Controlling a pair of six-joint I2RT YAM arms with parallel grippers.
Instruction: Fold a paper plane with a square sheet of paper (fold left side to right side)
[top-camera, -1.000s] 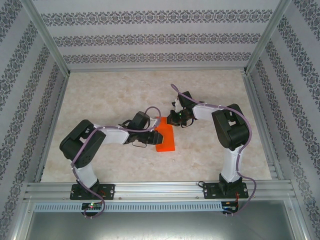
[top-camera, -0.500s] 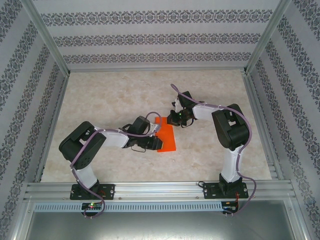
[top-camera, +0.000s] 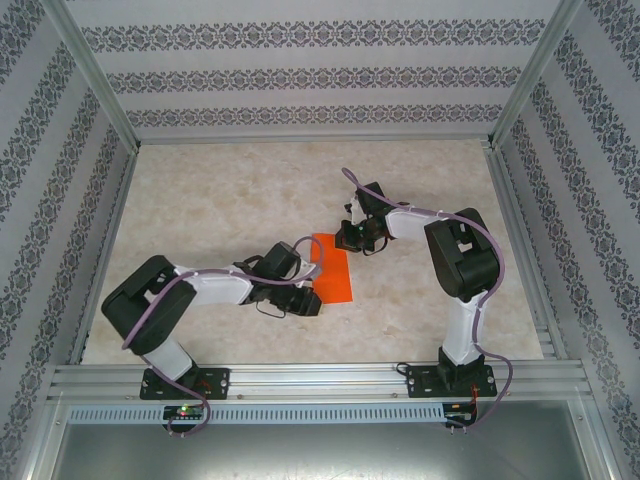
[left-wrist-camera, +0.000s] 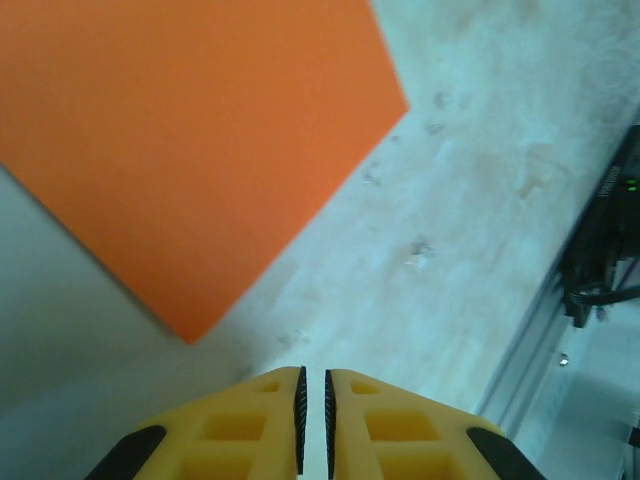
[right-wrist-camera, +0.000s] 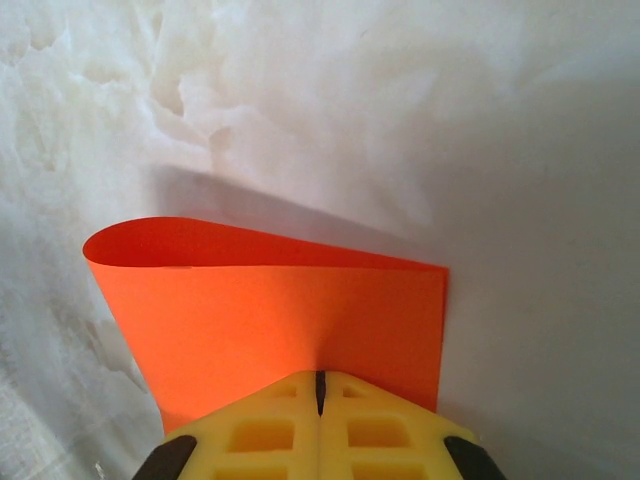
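Square sheet of paper (right-wrist-camera: 290, 310) seems pressed down by closed right tool (right-wrist-camera: 320, 378).

Square sheet of paper (top-camera: 335, 272): bright orange-red, plain; doubled over into a narrow rectangle; lies near the middle of the table (top-camera: 200, 190), long axis slightly tilted; in the right wrist view its fold is a soft, rounded, uncreased loop.

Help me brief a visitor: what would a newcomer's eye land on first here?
The folded orange-red paper jumps out, a bright narrow rectangle in the middle of the pale marbled table. The right gripper is closed at its far end, where the fold bulges in a soft loop. The left gripper, nearly shut and empty, sits just off its near-left corner.
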